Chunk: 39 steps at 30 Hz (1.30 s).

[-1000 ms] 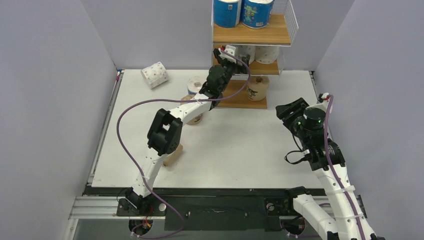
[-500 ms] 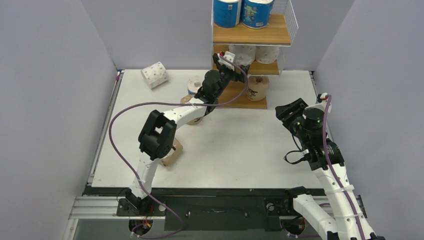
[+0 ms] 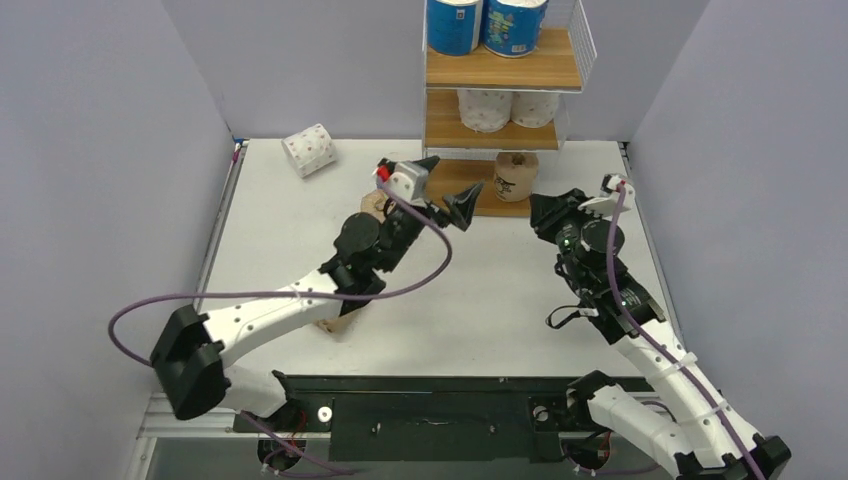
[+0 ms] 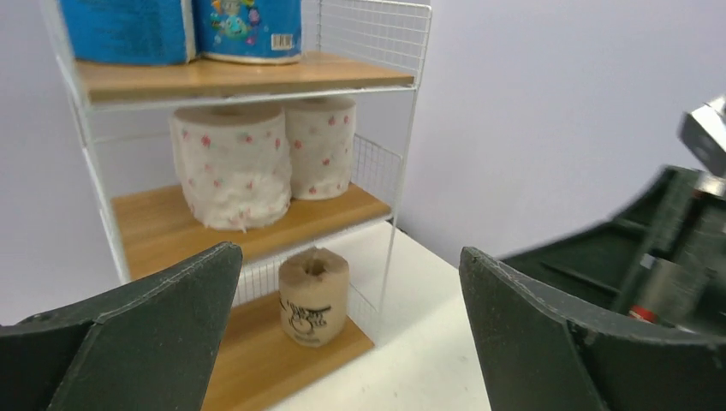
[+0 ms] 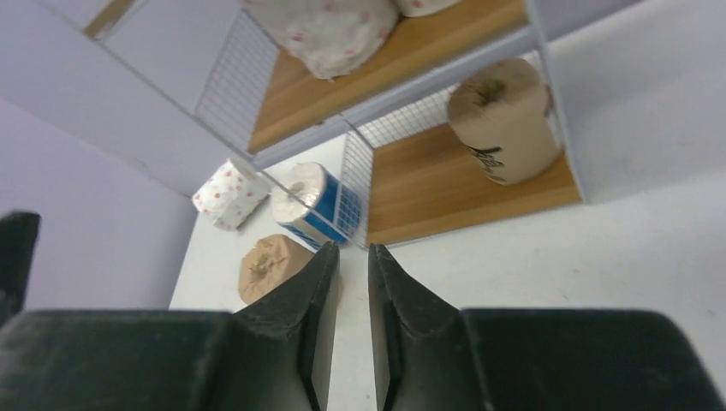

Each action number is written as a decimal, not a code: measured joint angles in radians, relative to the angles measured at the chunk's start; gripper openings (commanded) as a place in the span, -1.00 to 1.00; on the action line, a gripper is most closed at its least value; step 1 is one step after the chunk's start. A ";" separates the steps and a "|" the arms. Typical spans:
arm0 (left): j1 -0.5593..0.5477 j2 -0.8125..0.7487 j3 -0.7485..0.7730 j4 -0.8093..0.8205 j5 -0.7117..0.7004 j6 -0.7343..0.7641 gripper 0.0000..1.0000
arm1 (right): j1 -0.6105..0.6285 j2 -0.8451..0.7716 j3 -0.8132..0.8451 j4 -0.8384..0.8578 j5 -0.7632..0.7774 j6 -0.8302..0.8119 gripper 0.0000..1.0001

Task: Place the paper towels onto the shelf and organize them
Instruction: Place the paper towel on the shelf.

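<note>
White surface between lilac walls, with the shelf at its far edge. Two blue-wrapped rolls stand on the top board, two pink-dotted rolls on the middle one, and a brown kraft roll stands upright on the bottom. My left tool hangs in front of the shelf, spread wide and empty. My right tool is narrow, a thin slit gripping nothing. A dotted roll lies at the far left; a blue roll and a brown roll sit beside the shelf.
</note>
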 measured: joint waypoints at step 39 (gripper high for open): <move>-0.074 -1.061 -0.679 -0.610 -0.331 -0.366 0.76 | 0.042 0.996 0.394 0.892 0.074 -0.166 -1.00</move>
